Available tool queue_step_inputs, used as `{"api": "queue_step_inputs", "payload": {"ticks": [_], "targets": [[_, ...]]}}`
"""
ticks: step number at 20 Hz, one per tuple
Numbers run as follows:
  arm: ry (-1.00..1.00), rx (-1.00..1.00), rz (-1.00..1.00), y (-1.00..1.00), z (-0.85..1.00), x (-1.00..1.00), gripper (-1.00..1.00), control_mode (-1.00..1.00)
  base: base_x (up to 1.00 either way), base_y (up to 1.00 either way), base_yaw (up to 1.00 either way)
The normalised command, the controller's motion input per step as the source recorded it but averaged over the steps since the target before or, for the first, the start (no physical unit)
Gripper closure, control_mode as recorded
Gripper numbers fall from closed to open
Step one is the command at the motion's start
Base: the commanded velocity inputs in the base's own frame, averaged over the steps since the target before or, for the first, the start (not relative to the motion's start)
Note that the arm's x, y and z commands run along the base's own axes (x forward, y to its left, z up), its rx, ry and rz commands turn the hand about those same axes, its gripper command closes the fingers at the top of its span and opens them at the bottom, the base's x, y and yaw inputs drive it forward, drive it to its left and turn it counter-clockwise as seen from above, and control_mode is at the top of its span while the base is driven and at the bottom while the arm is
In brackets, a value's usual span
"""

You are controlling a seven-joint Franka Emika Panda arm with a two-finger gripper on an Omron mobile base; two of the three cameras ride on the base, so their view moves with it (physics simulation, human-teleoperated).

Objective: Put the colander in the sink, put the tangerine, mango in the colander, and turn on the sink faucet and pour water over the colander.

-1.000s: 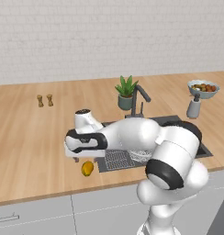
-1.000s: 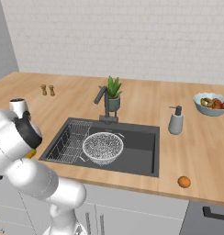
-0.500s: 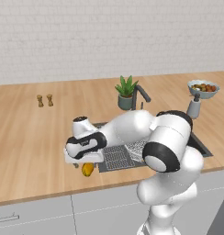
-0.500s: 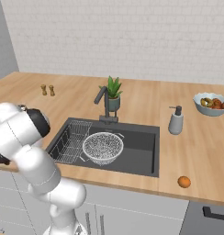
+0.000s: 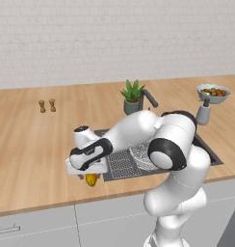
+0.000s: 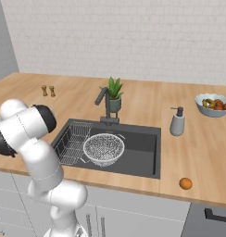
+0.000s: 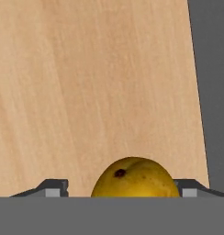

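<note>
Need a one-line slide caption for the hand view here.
Gripper straddles the yellow mango on the wooden counter, fingertips flanking it and not yet touching, with the dark sink edge alongside.

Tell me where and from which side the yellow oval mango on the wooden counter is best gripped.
Probably from straight above, across the narrow middle of the yellow oval mango. It lies flat on the wooden counter beside the dark grey sink, so its top and both long flanks are free. In the hand view the gripper already has one fingertip beside each flank.
</note>
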Motion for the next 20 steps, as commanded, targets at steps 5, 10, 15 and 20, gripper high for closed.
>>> {"api": "queue_step_inputs", "payload": {"ticks": [5,10,15,20], "targets": [[0.00,0.00,-0.05,-0.09,-0.44,-0.41,1.00,-1.00,0.00,0.00,0.00],[-0.04,0.01,-0.17,-0.56,-0.17,-0.83,1.00,-1.00,0.00,0.00,0.00],[-0.23,0.08,-0.23,-0.60,0.59,-0.66,1.00,-1.00,0.00,0.00,0.00],[-0.33,0.12,-0.23,-0.71,1.00,-0.46,1.00,-1.00,0.00,0.00,0.00]]}}
